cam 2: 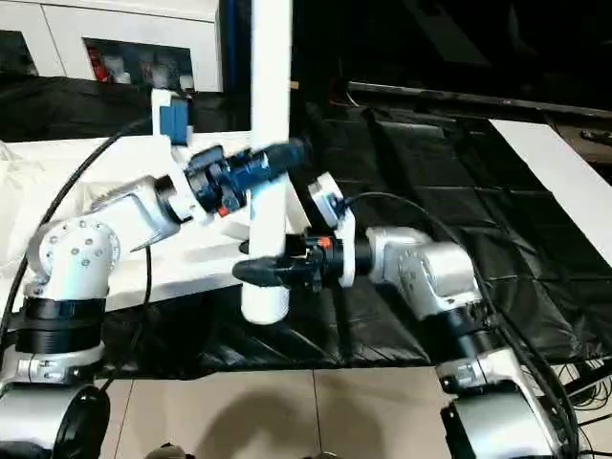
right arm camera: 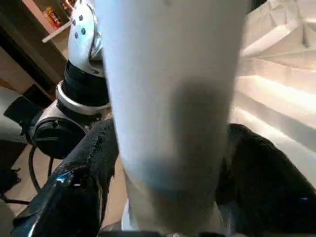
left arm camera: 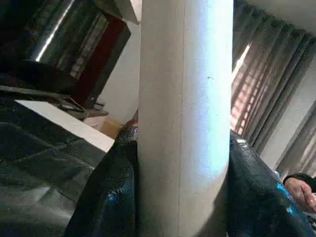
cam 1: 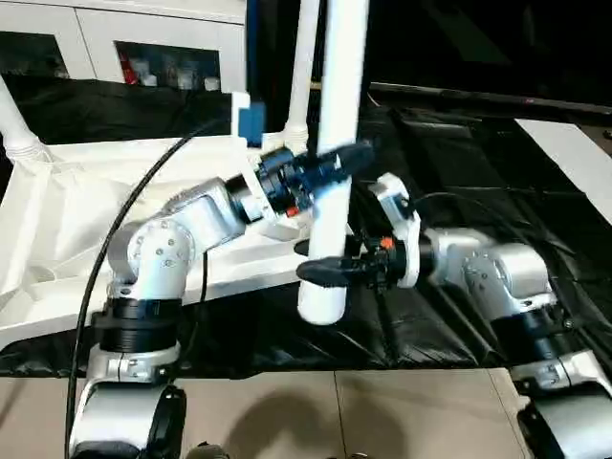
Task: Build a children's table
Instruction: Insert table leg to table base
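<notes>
The children's table top (cam 1: 67,201) lies white and underside up on the left, ribs showing. One white leg (cam 1: 304,67) stands in its far corner and another leg (cam 1: 14,124) rises at the far left. A third leg (cam 1: 339,105) is upright at centre, its lower end (cam 1: 321,304) by the top's near right corner. My left gripper (cam 1: 344,161) is shut on this leg partway up. Lower down, my right gripper (cam 1: 320,271) is open, one finger on each side of the leg. Its fingers (right arm camera: 94,163) flank the tube in the right wrist view.
The black-covered work table (cam 1: 459,172) stretches to the right and behind. A white board (cam 1: 574,153) lies at its far right. White cabinets (cam 1: 143,38) stand at the back. A black cable (cam 1: 124,239) loops over my left arm. A person's hand (left arm camera: 301,190) shows at an edge.
</notes>
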### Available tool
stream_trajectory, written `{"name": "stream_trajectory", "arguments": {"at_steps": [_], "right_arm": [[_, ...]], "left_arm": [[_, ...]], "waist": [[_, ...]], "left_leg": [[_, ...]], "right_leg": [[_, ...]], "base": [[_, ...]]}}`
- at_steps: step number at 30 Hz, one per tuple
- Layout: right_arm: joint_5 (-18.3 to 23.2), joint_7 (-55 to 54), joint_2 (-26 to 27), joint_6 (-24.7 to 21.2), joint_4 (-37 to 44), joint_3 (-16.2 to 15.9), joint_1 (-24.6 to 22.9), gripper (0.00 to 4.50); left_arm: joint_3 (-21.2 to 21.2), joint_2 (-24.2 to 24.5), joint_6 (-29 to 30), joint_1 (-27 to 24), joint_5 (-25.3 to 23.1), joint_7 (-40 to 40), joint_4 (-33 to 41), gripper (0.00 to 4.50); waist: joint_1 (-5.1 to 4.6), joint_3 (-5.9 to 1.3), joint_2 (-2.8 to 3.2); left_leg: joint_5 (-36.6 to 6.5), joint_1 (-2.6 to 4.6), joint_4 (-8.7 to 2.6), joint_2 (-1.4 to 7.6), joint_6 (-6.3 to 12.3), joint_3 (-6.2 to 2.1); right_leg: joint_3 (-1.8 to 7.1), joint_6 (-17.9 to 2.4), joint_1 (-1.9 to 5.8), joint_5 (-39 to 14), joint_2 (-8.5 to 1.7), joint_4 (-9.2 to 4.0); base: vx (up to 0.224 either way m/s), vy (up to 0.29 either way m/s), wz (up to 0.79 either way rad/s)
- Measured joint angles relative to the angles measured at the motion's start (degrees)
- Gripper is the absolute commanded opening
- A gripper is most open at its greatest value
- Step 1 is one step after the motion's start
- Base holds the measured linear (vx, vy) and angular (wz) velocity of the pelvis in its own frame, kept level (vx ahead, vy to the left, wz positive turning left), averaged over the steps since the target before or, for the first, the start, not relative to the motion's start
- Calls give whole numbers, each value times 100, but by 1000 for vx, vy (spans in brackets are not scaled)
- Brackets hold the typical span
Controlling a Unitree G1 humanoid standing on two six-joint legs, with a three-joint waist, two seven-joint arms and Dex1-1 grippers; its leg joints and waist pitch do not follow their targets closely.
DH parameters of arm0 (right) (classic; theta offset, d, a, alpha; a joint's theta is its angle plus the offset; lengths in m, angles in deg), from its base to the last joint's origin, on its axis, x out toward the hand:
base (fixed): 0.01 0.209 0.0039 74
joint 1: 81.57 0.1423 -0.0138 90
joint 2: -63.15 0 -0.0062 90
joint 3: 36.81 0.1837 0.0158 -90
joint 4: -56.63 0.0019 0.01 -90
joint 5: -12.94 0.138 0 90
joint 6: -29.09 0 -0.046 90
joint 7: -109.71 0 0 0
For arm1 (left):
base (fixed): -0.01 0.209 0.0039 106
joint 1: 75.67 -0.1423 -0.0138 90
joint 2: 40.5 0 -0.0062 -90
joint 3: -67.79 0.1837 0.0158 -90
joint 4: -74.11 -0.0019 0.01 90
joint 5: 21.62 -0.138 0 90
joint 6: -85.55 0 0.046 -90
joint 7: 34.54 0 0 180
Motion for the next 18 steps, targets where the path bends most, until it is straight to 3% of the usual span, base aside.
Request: {"name": "stream_trajectory", "arguments": {"at_steps": [18], "right_arm": [[-137,191,-29,39,-38,-123,119,198]], "left_arm": [[84,-31,-7,0,-13,23,-39,183]], "waist": [[0,0,0]], "left_leg": [[0,1,1,0,0,0]], "right_leg": [[0,-5,0,3,0,4]], "base": [[0,0,0]]}}
